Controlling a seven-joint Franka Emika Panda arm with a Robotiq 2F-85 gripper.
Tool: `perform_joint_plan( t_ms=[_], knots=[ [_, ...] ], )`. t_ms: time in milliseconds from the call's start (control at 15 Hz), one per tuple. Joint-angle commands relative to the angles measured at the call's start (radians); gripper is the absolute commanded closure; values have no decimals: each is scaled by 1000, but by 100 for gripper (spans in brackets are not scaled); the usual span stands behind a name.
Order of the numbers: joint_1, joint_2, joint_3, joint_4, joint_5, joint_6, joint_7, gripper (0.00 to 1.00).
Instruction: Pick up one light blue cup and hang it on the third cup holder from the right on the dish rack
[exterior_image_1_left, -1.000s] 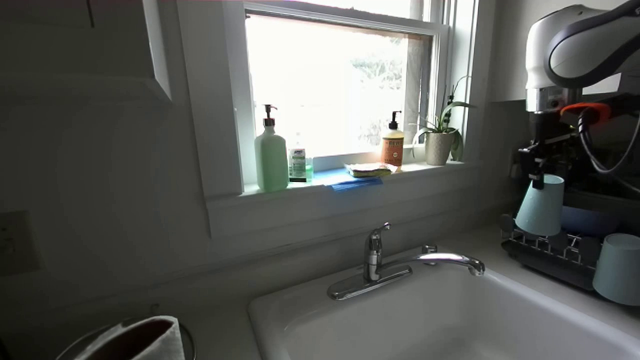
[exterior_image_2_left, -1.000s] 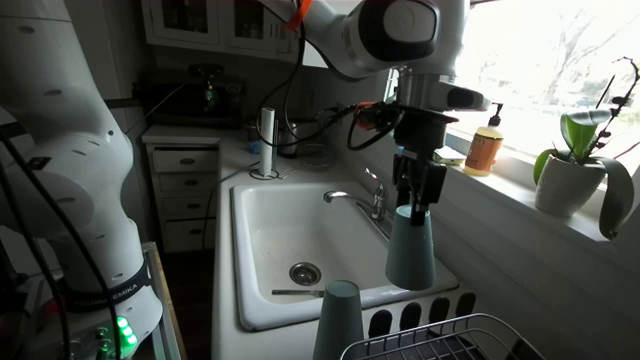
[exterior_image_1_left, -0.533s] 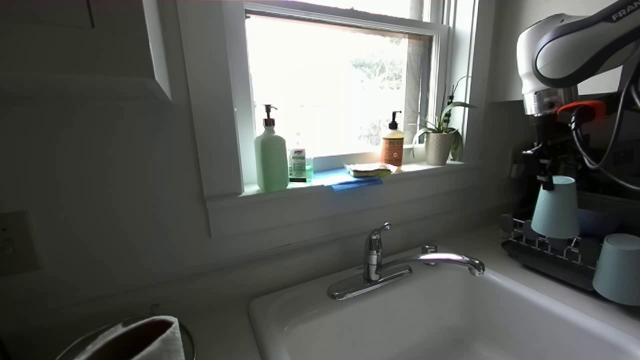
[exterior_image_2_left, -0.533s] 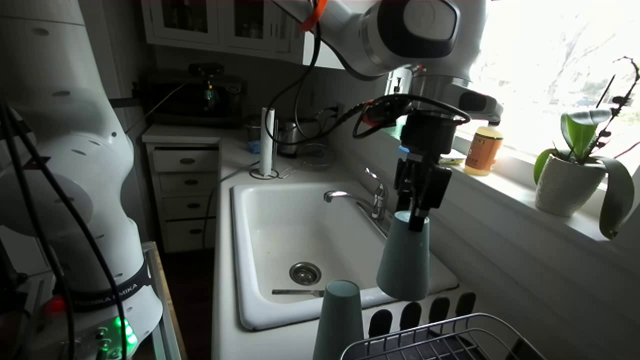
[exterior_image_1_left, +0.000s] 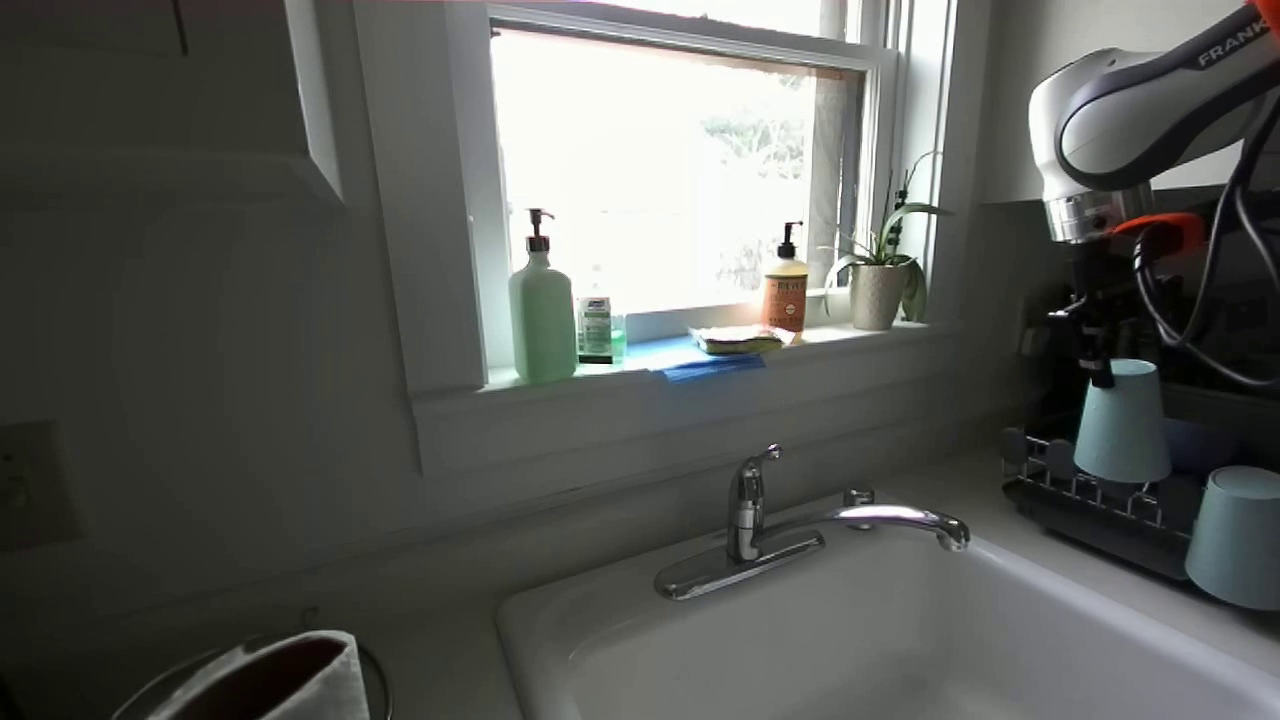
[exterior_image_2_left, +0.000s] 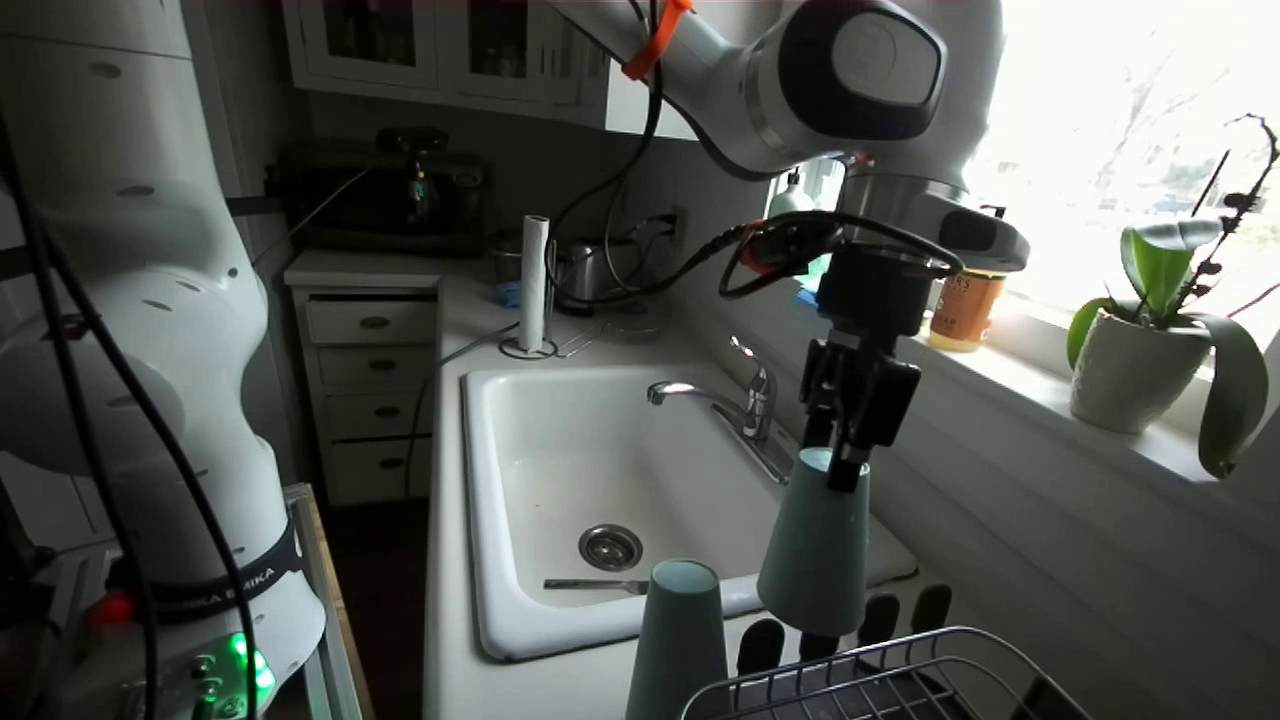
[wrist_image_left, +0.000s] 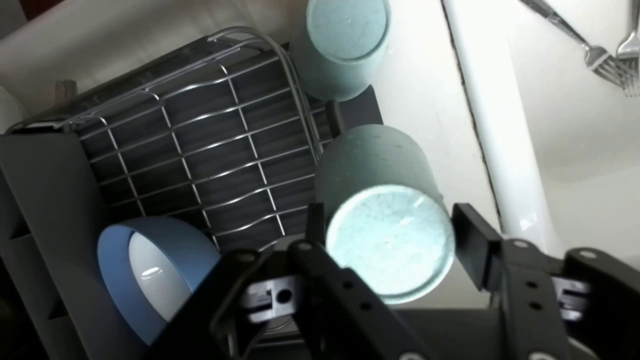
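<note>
The light blue cup (exterior_image_1_left: 1122, 432) is upside down in my gripper (exterior_image_1_left: 1098, 374), also seen in an exterior view as cup (exterior_image_2_left: 812, 555) and gripper (exterior_image_2_left: 833, 462). In the wrist view the cup's base (wrist_image_left: 390, 242) sits between the two finger pads (wrist_image_left: 387, 219), which press its narrow end. The cup hangs slightly tilted over the near edge of the dish rack (exterior_image_2_left: 960, 634), above its row of dark rounded cup holders (exterior_image_2_left: 760, 646). In that view it partly covers a middle holder (exterior_image_2_left: 818, 646). Whether its rim touches a holder is not visible.
Another pale blue cup (exterior_image_2_left: 680, 640) stands upside down at the row's end, close to the held cup; it shows in the wrist view (wrist_image_left: 345, 45). A blue bowl (wrist_image_left: 200, 250) lies in the rack. The sink (exterior_image_2_left: 480, 500), faucet (exterior_image_2_left: 757, 400) and sill plant (exterior_image_2_left: 1135, 370) are nearby.
The gripper and held cup have moved along the holder row toward the other cup and come down closer to the holders. The other cup and the rack have not moved.
</note>
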Motion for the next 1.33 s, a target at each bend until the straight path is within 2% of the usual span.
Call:
perform_joint_plan(
  t_ms=[0, 600, 1267],
  knots=[
    [-6, 39, -7, 30, 15, 22, -16, 61],
    [-1, 69, -5, 26, 16, 95, -54, 61],
    [10, 101, 2, 6, -3, 157, -34, 61]
  ],
)
